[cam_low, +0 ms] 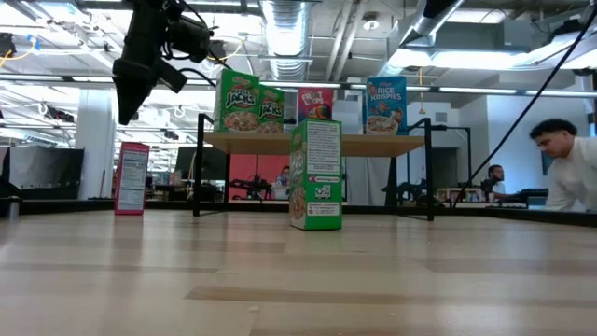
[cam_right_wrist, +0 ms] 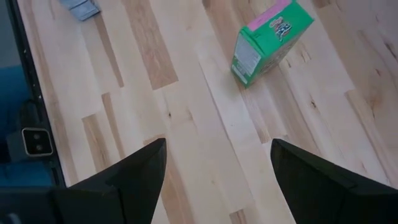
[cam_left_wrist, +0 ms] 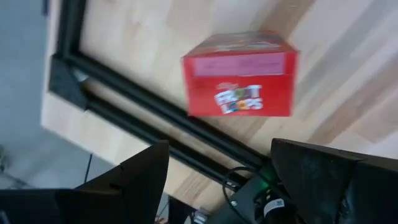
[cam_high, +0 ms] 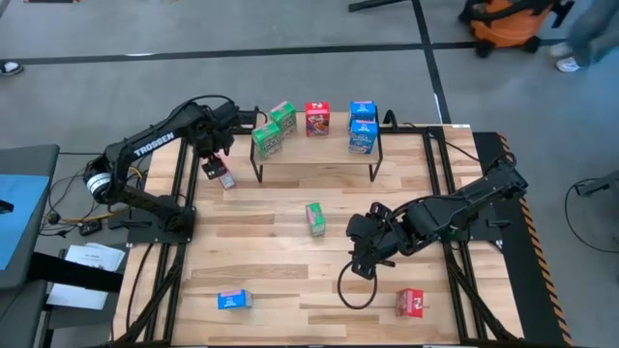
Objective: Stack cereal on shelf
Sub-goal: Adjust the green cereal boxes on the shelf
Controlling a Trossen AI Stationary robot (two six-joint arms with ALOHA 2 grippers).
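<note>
Left gripper (cam_high: 219,155) hovers with fingers spread and empty above a red box (cam_high: 224,178) standing on the tabletop (cam_high: 290,280) just beside the shelf's (cam_high: 314,150) left end; right gripper (cam_high: 360,259) hangs over mid-table, fingers apart, holding nothing, near an upright green box (cam_high: 315,218); shelf carries two green boxes (cam_high: 275,130), one red (cam_high: 317,118) and stacked blue boxes (cam_high: 363,126); a blue box (cam_high: 234,300) and a red box (cam_high: 411,303) lie near the front edge

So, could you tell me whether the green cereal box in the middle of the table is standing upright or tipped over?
Upright: the low view shows the green cereal box standing tall on its narrow base on the tabletop.
</note>
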